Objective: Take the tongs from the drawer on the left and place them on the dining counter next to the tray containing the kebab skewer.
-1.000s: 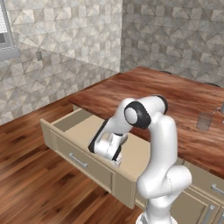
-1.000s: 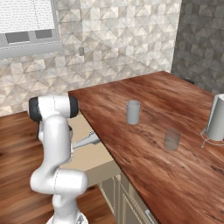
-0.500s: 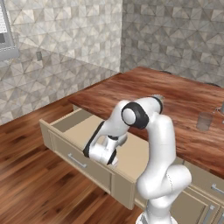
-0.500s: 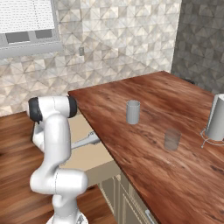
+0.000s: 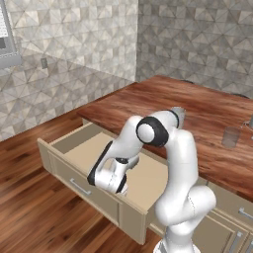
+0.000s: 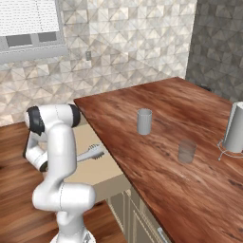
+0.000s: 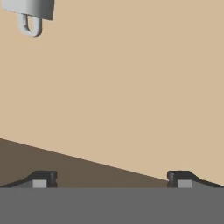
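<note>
Tongs lie flat on the floor of the open drawer, not held, while your gripper hangs over the drawer with its jaws spread wide and empty.

In your hand view the tongs' looped end sits at the far top-left corner, well away from the fingertips, with bare beige drawer floor between and a darker shaded strip just above the tips. From the right base view the tongs rest beyond your arm, toward the edge of the dining counter. On that reddish-brown counter, far from the gripper, stand a grey cup, a clear glass and a pale cylindrical vessel.
</note>
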You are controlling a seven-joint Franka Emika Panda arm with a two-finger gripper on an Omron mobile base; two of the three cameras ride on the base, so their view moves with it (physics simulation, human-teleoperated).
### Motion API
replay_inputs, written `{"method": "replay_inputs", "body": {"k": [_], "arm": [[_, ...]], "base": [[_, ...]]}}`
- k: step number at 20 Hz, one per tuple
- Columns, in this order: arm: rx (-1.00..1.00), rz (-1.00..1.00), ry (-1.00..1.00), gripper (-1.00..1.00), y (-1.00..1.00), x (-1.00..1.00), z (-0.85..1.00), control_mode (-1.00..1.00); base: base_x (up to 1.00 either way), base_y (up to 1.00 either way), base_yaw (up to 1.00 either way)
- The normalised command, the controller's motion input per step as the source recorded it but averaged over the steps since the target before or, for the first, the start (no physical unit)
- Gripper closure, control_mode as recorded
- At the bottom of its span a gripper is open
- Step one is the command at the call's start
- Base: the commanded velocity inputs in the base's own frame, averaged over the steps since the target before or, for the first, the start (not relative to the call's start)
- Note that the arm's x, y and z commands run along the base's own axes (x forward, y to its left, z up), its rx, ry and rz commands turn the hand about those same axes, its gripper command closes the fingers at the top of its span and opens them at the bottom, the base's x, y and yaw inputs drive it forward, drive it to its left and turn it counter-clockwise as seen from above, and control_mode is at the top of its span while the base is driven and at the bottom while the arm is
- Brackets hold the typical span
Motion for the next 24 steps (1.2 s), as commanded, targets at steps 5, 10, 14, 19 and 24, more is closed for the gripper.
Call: {"method": "replay_inputs", "body": {"k": [5, 10, 14, 19, 24], "arm": [[0.0, 0.0, 0.0, -1.0, 0.37, -0.46, 0.0, -1.0], [0.0, 0.0, 0.02, -1.0, 0.35, -0.45, -0.01, -1.0], [0.0, 0.0, 0.0, -1.0, 0.26, -0.24, 0.0, -1.0], [0.0, 0.0, 0.0, -1.0, 0.03, 0.0, 0.15, -1.0], [0.0, -0.06, 0.02, -1.0, 0.0, 0.16, 0.74, -1.0]], "base": [[0.0, 0.0, 0.0], [0.0, 0.0, 0.0], [0.0, 0.0, 0.0], [0.0, 0.0, 0.0], [0.0, 0.0, 0.0]]}}
